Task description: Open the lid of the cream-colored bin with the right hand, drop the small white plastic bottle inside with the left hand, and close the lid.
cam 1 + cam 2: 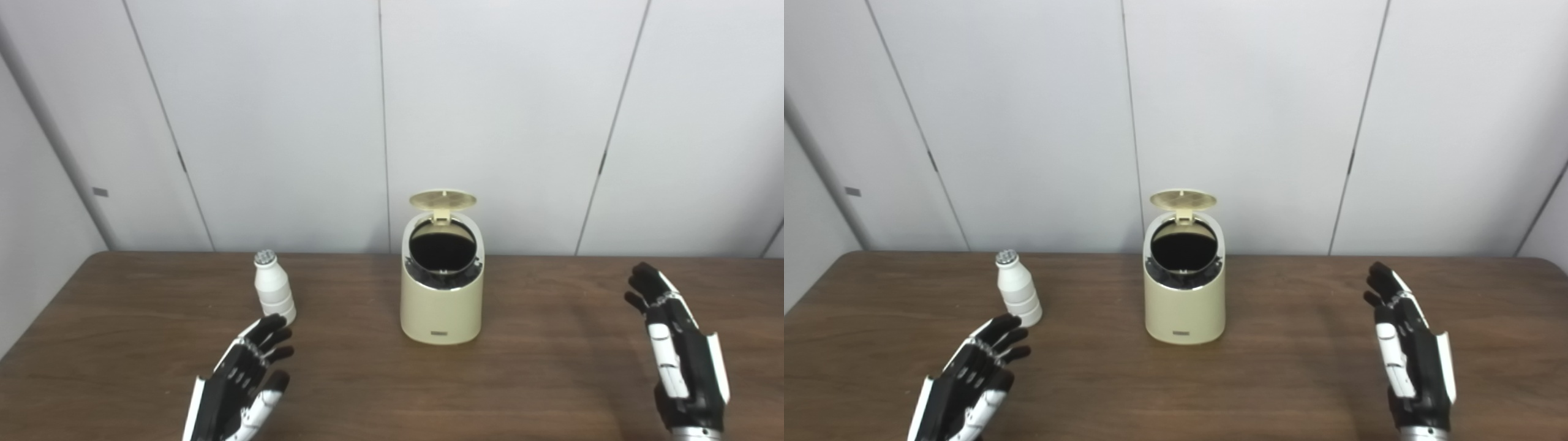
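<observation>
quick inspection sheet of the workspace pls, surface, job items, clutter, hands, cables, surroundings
surface: brown wooden table, bare around the items
job's things: cream-colored bin upright at centre, lid flipped up, dark inside; small white plastic bottle upright on the table, left of the bin
clutter: nothing seen
hands: left hand open, just short of the bottle; right hand open, well right of the bin
cables: nothing seen
surroundings: grey wall panels behind
</observation>
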Robot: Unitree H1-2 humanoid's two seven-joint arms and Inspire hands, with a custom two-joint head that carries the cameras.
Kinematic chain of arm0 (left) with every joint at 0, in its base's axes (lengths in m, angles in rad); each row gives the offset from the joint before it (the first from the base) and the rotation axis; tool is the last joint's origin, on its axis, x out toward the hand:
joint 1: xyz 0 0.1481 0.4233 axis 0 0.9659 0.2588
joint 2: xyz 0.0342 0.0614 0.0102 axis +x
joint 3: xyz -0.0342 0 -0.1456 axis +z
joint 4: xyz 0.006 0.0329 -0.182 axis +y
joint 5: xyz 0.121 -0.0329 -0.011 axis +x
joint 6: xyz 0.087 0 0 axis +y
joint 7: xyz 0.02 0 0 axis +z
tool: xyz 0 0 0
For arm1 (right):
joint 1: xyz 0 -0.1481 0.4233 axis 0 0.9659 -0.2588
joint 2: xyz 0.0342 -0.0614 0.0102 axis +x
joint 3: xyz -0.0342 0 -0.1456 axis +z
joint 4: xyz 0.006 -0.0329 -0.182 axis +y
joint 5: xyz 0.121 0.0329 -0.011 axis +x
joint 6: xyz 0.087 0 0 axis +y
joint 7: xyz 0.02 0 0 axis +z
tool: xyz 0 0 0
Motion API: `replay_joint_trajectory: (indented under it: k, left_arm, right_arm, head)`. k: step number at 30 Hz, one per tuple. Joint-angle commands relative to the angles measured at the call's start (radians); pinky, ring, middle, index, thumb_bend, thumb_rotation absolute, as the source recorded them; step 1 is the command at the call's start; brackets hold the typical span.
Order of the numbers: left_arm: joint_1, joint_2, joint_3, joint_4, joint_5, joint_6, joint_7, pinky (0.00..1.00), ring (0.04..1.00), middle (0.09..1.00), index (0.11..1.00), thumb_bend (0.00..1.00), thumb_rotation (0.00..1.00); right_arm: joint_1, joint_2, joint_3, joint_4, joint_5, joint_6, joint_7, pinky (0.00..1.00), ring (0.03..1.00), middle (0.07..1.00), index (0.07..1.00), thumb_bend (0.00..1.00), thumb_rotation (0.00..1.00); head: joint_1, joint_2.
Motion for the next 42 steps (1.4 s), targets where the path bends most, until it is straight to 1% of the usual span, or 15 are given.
replay_joint_trajectory:
  k: [1,2,5,9,11,14,18,20,22,25,28,33,35,38,42]
  left_arm:
    - [0.05,0.004,0.021,0.01,0.041,-0.039,0.034,0.74,0.805,0.827,0.804,0.81,0.41]
    - [0.057,0.002,0.035,0.0,0.083,-0.039,0.059,0.73,0.799,0.823,0.804,0.8,0.42]
    - [0.068,-0.008,0.07,-0.023,0.205,-0.027,0.13,0.68,0.762,0.793,0.783,0.81,0.46]
    - [0.077,-0.034,0.118,-0.059,0.349,0.008,0.234,0.66,0.734,0.748,0.74,0.8,0.41]
    - [0.076,-0.047,0.13,-0.073,0.391,0.024,0.277,0.65,0.724,0.73,0.724,0.81,0.42]
    - [0.062,-0.055,0.131,-0.076,0.39,0.059,0.309,0.67,0.742,0.739,0.737,0.84,0.42]
    - [0.034,-0.038,0.114,-0.066,0.386,0.102,0.316,0.75,0.835,0.83,0.825,0.85,0.39]
    - [0.012,-0.019,0.098,-0.071,0.408,0.167,0.297,0.77,0.861,0.864,0.859,0.86,0.41]
    - [-0.016,0.002,0.08,-0.073,0.437,0.24,0.282,0.79,0.889,0.907,0.904,0.92,0.44]
    - [-0.054,0.018,0.056,-0.076,0.491,0.334,0.28,0.79,0.894,0.918,0.94,0.99,0.5]
    - [-0.098,0.03,0.036,-0.067,0.459,0.393,0.253,0.84,0.931,0.952,0.985,1.0,0.53]
    - [-0.153,0.043,-0.004,-0.053,0.45,0.419,0.237,0.88,0.965,0.994,1.0,1.0,0.58]
    - [-0.173,0.04,-0.011,-0.046,0.456,0.428,0.245,0.91,0.977,0.999,1.0,1.0,0.58]
    - [-0.21,0.033,-0.012,-0.023,0.457,0.435,0.264,0.95,0.997,1.0,1.0,1.0,0.56]
    - [-0.247,0.037,-0.014,-0.001,0.463,0.447,0.279,0.97,1.0,1.0,1.0,1.0,0.56]
  right_arm:
    - [0.032,-0.01,-0.011,0.044,-0.009,-0.029,-0.007,0.85,0.884,0.881,0.852,0.14,0.75]
    - [0.031,-0.012,-0.011,0.042,-0.014,-0.029,-0.011,0.83,0.872,0.87,0.84,0.15,0.75]
    - [0.028,-0.017,-0.013,0.043,-0.003,-0.029,-0.004,0.83,0.878,0.872,0.833,0.17,0.75]
    - [0.02,-0.019,-0.027,0.061,0.038,-0.029,0.019,0.79,0.855,0.855,0.818,0.24,0.73]
    - [0.014,-0.015,-0.039,0.072,0.056,-0.029,0.029,0.77,0.841,0.845,0.813,0.26,0.71]
    - [0.01,-0.014,-0.052,0.077,0.066,-0.029,0.042,0.77,0.833,0.84,0.814,0.24,0.73]
    - [0.008,-0.016,-0.062,0.083,0.072,-0.029,0.048,0.78,0.836,0.845,0.824,0.22,0.74]
    - [0.008,-0.019,-0.066,0.085,0.071,-0.029,0.048,0.78,0.835,0.844,0.823,0.24,0.74]
    - [0.008,-0.021,-0.069,0.086,0.068,-0.029,0.044,0.78,0.837,0.844,0.822,0.28,0.75]
    - [0.01,-0.024,-0.071,0.084,0.073,-0.029,0.047,0.8,0.847,0.849,0.826,0.31,0.78]
    - [0.015,-0.031,-0.068,0.075,0.086,-0.028,0.058,0.81,0.849,0.849,0.823,0.36,0.79]
    - [0.018,-0.043,-0.065,0.074,0.097,-0.028,0.071,0.73,0.8,0.808,0.779,0.47,0.8]
    - [0.019,-0.044,-0.066,0.071,0.094,-0.028,0.073,0.69,0.782,0.794,0.763,0.52,0.8]
    - [0.021,-0.05,-0.063,0.066,0.081,-0.028,0.072,0.65,0.757,0.777,0.747,0.66,0.79]
    - [0.023,-0.053,-0.06,0.062,0.088,-0.027,0.075,0.63,0.747,0.771,0.74,0.75,0.79]
  head:
    - [0.008,-0.001]
    - [0.015,-0.002]
    - [0.028,-0.005]
    - [0.044,-0.007]
    - [0.054,-0.008]
    - [0.074,-0.01]
    - [0.1,-0.015]
    - [0.115,-0.015]
    - [0.125,-0.015]
    - [0.142,-0.014]
    - [0.166,-0.013]
    - [0.19,-0.012]
    - [0.195,-0.013]
    - [0.196,-0.015]
    - [0.2,-0.014]
